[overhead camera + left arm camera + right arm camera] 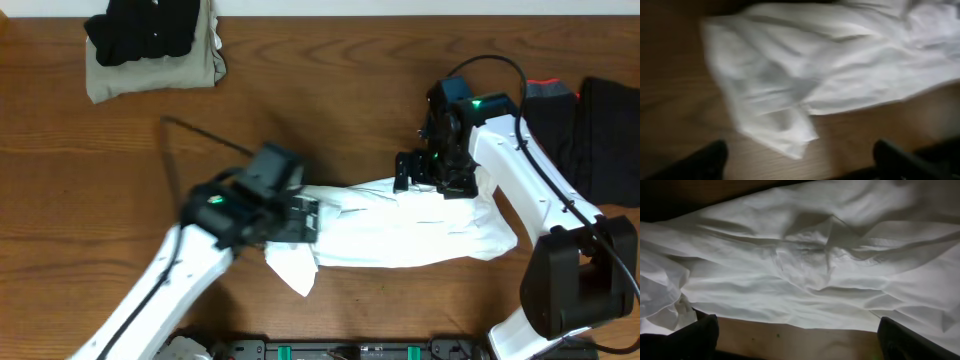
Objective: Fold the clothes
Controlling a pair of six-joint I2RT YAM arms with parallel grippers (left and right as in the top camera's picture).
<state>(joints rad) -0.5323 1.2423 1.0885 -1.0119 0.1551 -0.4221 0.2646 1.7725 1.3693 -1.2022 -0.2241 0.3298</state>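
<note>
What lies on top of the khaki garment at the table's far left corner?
A bunched black garment lies on it, covering most of it. Only the near strip and right edge of the khaki garment show; anything between the two is hidden.

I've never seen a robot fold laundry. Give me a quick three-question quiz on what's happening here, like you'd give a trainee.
1. True or false: the left claw is clamped on the white shirt.
2. What sits at the far left corner of the table? A) a black garment on a khaki one B) a red towel C) a basket
3. In one word: is the right claw, above the shirt, open or shut?

Key
1. False: it is open and grips nothing.
2. A
3. Open
</note>
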